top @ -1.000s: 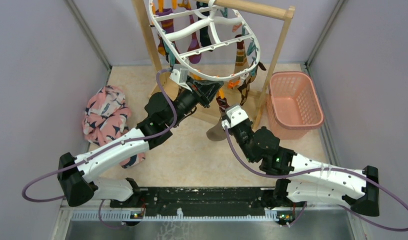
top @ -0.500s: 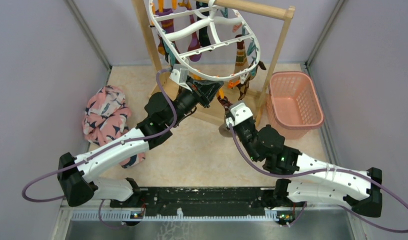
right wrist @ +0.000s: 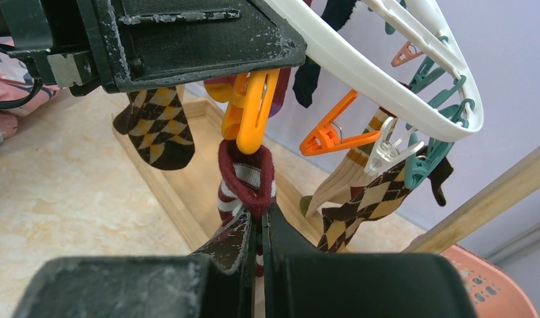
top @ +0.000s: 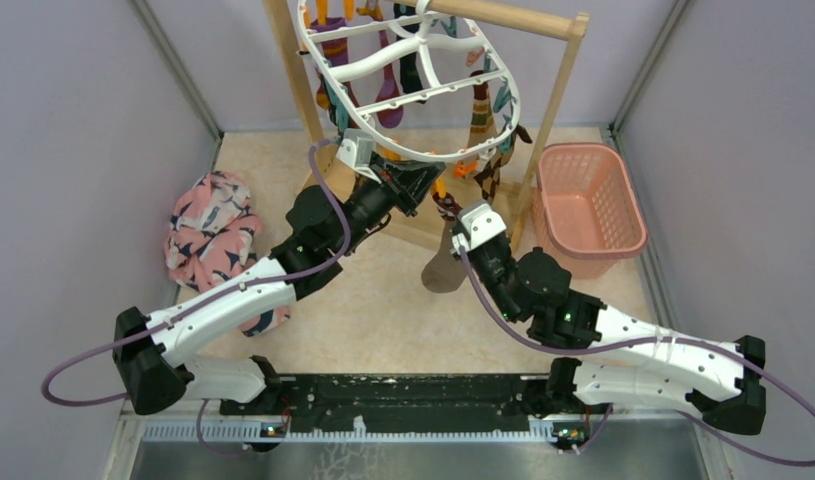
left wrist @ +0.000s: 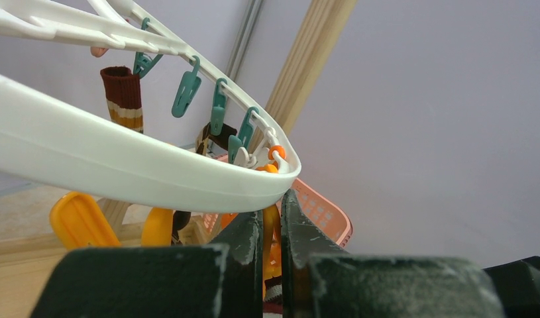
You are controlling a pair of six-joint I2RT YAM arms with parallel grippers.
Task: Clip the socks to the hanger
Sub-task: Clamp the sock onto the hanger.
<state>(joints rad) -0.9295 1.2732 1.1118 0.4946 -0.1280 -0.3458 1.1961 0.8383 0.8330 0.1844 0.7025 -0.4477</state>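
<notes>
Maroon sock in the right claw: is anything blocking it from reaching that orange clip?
Nothing visible does. The maroon sock, pinched in the right gripper, has its cuff touching the lower end of the orange clip, which the left gripper squeezes just under the hanger.

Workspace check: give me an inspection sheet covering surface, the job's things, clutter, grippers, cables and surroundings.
Surface: beige marbled table top, no spills seen.
Job's things: white hanger hangs at the wooden rack with several socks clipped on; maroon sock has its cuff at the orange clip.
Clutter: pink bird-print cloth at left; pink basket at right.
Grippers: left gripper shut on the orange clip; right gripper shut on the maroon sock.
Cables: purple cables loop along both arms; no snag seen.
Surroundings: grey walls on three sides.
</notes>
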